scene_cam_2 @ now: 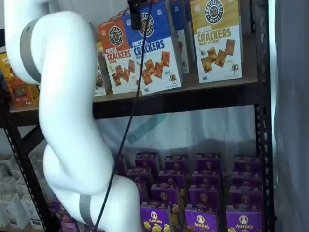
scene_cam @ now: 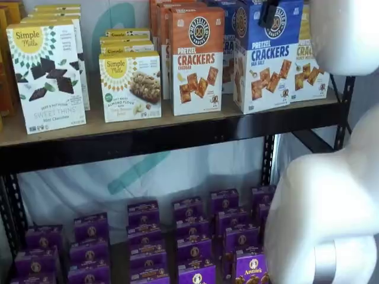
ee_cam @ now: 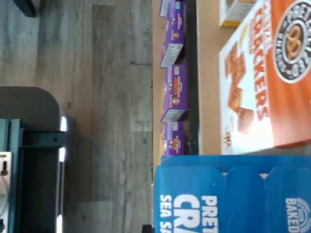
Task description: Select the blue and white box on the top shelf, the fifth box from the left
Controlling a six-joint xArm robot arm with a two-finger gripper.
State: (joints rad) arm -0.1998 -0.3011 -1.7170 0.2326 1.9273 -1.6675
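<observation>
Reaching the blue and white box (scene_cam: 265, 56) on the top shelf (scene_cam: 148, 127) — pincer (scene_cam_2: 134, 12) state unclear — next, likely a firm pinch.

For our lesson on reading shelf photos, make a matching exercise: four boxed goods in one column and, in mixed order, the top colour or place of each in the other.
Column 1:
1. sea salt pretzel cracker box
2. cheddar pretzel cracker box
3. mint chocolate Sweet Thins box
4. purple boxes

Column 2:
A. lower level, under the top shelf
B. orange top
C. blue top, white lower half
D. white front with dark square cookies

Pairs: 1-C, 2-B, 3-D, 4-A
</observation>
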